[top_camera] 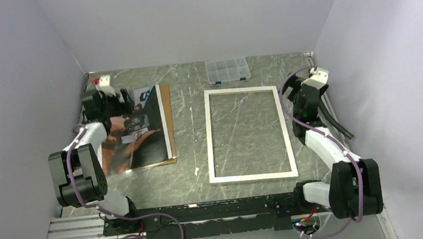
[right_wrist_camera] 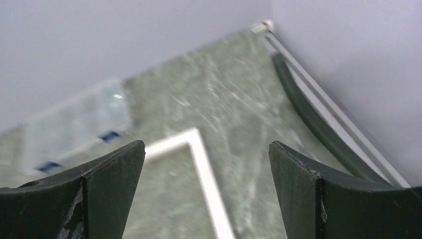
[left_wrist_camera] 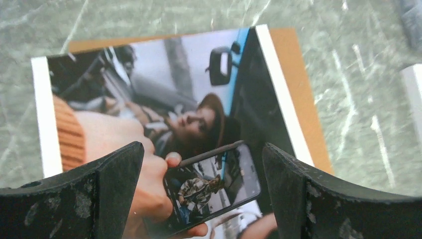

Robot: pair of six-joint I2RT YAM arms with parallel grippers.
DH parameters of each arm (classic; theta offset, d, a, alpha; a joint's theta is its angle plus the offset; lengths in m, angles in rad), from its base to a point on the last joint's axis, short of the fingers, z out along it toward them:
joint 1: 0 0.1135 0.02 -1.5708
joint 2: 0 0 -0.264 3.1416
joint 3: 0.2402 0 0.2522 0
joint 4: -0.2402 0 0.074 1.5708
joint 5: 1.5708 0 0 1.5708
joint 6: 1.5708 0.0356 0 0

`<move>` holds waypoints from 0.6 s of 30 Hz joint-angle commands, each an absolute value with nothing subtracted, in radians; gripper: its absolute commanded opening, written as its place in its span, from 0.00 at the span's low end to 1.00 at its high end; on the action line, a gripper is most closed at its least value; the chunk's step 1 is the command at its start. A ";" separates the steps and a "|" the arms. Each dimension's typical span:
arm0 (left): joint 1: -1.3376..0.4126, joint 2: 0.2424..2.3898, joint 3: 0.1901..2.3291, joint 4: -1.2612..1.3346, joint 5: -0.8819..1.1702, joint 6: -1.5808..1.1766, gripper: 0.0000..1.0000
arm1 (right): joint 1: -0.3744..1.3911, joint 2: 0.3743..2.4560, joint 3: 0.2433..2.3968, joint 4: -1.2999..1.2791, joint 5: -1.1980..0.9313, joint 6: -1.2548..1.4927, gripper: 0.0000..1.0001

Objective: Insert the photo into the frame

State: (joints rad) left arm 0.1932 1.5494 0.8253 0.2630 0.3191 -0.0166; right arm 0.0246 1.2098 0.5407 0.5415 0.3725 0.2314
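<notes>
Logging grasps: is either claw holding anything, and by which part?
Nothing held. Left claw open over the colourful paper photo; right claw open near the white rectangular frame.

The photo [left_wrist_camera: 164, 114] is smooth paper with a slight sheen, lying on a matt brown board [left_wrist_camera: 303, 99] that looks like card, the frame [top_camera: 253, 176] has a smooth white border round an empty middle, and the tabletop [top_camera: 188, 116] is veined grey-green, stone-like and faintly glossy.

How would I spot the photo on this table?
On the grey-green marbled table, look left of the large white rectangular frame. The paper photo lies there on a plain brown board; only it shows people, edged by a thin white margin.
</notes>
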 commanded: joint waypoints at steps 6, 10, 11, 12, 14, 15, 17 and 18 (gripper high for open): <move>0.197 1.674 1.463 -0.665 0.333 0.023 0.83 | 0.020 1.219 0.894 0.025 -0.072 0.665 1.00; 0.203 1.668 1.534 -0.748 0.355 0.035 0.81 | 0.032 1.265 0.941 0.020 -0.198 0.709 1.00; 0.204 1.652 1.520 -0.731 0.364 0.030 0.81 | 0.061 1.308 1.021 -0.104 -0.169 0.670 1.00; 0.204 1.636 1.505 -0.722 0.372 0.030 0.82 | 0.108 1.379 1.110 -0.229 -0.094 0.623 1.00; 0.203 1.620 1.498 -0.716 0.379 0.024 0.82 | 0.232 1.453 1.231 -0.394 0.060 0.548 0.99; 0.203 1.619 1.504 -0.720 0.377 0.018 0.82 | 0.291 1.474 1.261 -0.436 0.129 0.525 0.99; 0.203 1.626 1.525 -0.746 0.384 0.017 0.86 | 0.397 1.505 1.291 -0.461 0.237 0.508 0.99; 0.203 1.631 1.535 -0.760 0.383 0.016 0.86 | 0.442 1.526 1.307 -0.476 0.271 0.506 0.99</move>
State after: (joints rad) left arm 0.2005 1.6642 1.4990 -0.6827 0.3458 0.0147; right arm 0.2687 1.4956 1.2243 -0.2592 0.0708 0.5716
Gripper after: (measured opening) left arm 0.851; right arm 0.989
